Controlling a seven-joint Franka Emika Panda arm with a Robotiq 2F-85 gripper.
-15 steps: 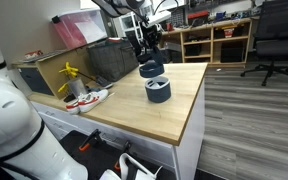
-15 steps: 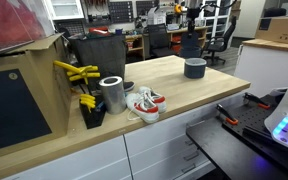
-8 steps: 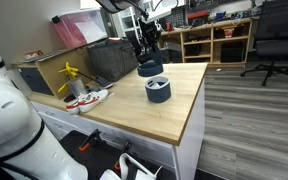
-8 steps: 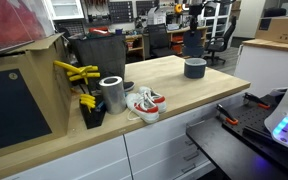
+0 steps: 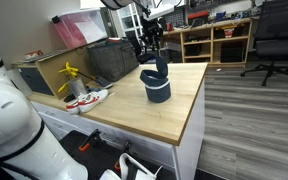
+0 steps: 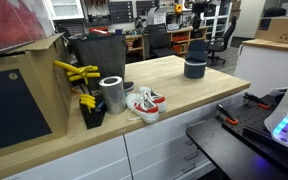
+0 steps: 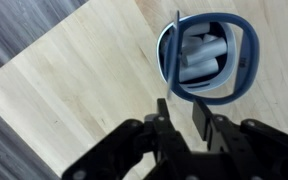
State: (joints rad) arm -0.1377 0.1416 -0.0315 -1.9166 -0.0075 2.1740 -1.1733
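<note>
A dark blue cup with a ring-shaped lid stands on the wooden table (image 5: 134,110). The lid (image 5: 153,75) sits tilted in the mouth of the cup (image 5: 159,94); in an exterior view they read as one taller stack (image 6: 194,64). My gripper (image 5: 151,52) hangs just above them, also visible in an exterior view as the gripper (image 6: 195,26). In the wrist view the gripper (image 7: 181,116) stands with jaws apart and bare wood between them. The blue cup rim (image 7: 246,50) lies just beyond the fingertips, with pale shapes inside it.
White and red sneakers (image 6: 144,102), a silver can (image 6: 112,94), yellow tools (image 6: 76,72) and a black bin (image 6: 99,55) crowd one end of the table. The table's edge runs close beside the cup. A shelf unit (image 5: 216,40) and an office chair (image 5: 274,40) stand behind.
The blue ring-shaped lid, held above the cup before, has dropped onto it and sits tilted. The jaws have parted and let it go.
</note>
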